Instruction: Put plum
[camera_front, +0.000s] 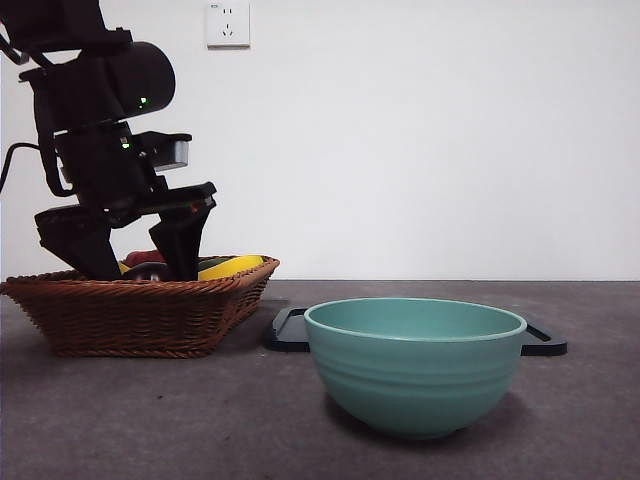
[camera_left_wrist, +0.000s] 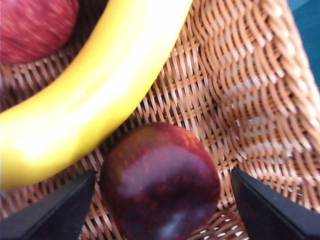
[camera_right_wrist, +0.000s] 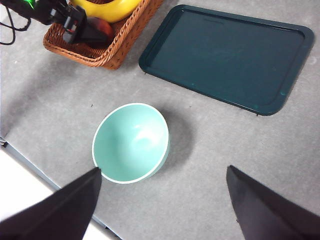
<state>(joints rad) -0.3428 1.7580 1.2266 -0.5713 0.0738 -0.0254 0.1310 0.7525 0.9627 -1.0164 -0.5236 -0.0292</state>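
Observation:
The plum (camera_left_wrist: 160, 180), dark maroon and glossy, lies on the floor of the wicker basket (camera_left_wrist: 240, 100) next to a yellow banana (camera_left_wrist: 100, 90). My left gripper (camera_left_wrist: 162, 212) is open, with one jaw on each side of the plum and a gap on one side. In the front view the left gripper (camera_front: 135, 262) reaches down into the basket (camera_front: 140, 310) at the left, and the plum (camera_front: 148, 271) shows just above the rim. My right gripper (camera_right_wrist: 165, 200) is open and empty, raised off to the side of the teal bowl (camera_right_wrist: 131, 142).
A red fruit (camera_left_wrist: 35, 25) lies beyond the banana in the basket. The teal bowl (camera_front: 415, 365) stands near the front, right of the basket. A dark green tray (camera_right_wrist: 225, 55) lies flat behind the bowl; its edge shows in the front view (camera_front: 545, 342).

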